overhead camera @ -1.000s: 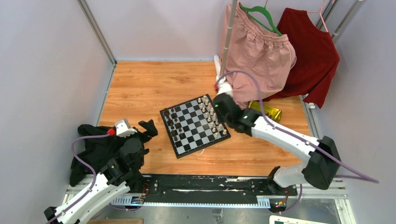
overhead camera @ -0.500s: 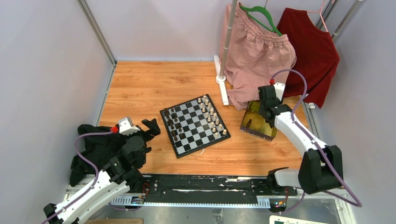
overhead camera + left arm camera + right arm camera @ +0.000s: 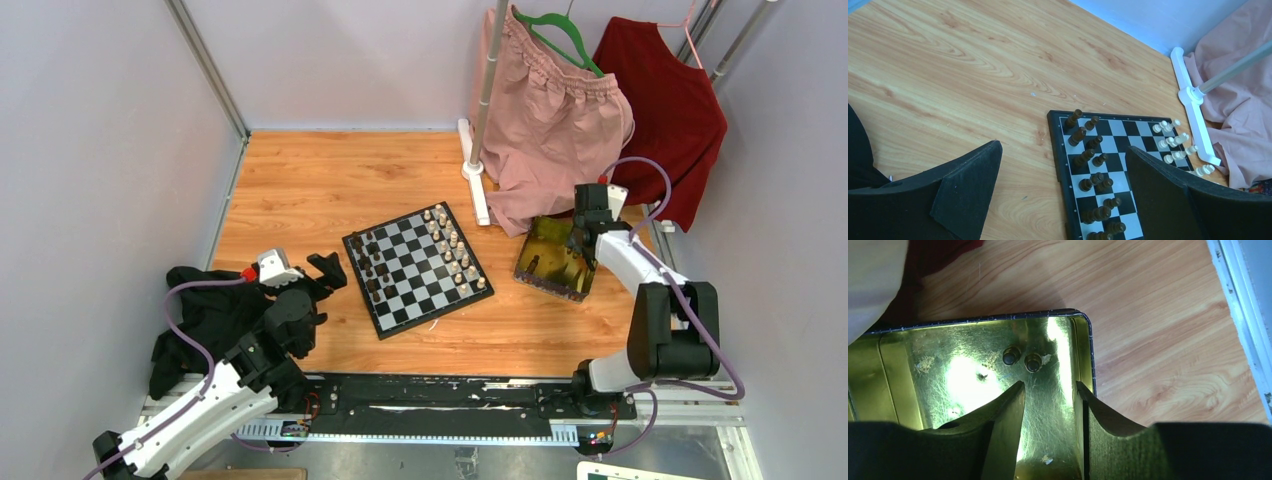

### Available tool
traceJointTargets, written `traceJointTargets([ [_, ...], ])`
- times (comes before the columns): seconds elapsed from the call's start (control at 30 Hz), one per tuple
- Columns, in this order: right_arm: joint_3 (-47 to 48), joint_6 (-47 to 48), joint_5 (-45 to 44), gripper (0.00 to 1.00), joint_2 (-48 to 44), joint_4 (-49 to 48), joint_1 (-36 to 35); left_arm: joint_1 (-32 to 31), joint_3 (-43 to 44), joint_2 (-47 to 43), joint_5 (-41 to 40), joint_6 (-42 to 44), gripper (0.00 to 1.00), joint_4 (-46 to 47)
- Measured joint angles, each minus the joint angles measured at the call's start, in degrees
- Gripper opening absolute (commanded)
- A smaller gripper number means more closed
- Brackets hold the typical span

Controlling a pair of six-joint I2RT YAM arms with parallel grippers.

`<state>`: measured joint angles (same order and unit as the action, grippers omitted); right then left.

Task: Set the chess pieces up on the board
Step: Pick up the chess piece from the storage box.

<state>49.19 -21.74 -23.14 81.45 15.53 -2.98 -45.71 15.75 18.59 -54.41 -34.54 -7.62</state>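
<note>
A wooden table (image 3: 330, 180) fills the view. At 3 o'clock lies a shiny gold tray (image 3: 545, 265). At 1 o'clock a pink garment (image 3: 555, 120) hangs on a green hanger (image 3: 560, 35) beside a grey pole (image 3: 487, 90). A red garment (image 3: 670, 110) hangs at 2 o'clock. A black cloth (image 3: 205, 315) lies crumpled at 8 o'clock.

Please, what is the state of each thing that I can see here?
board, flat, partly set
dark pieces, upright along one board edge
three loose dark pieces, inside tray
cream pieces, upright along opposite edge
tray, open
left fingers, open, empty
right fingers, open over tray
</note>
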Motion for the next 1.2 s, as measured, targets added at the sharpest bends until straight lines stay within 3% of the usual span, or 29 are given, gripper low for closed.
traceJointTargets([
  [1.2,1.0,-1.0,8.3,0.34,10.1,-5.7,5.0,0.0,0.0,2.3,0.1,1.0,1.00,2.5],
])
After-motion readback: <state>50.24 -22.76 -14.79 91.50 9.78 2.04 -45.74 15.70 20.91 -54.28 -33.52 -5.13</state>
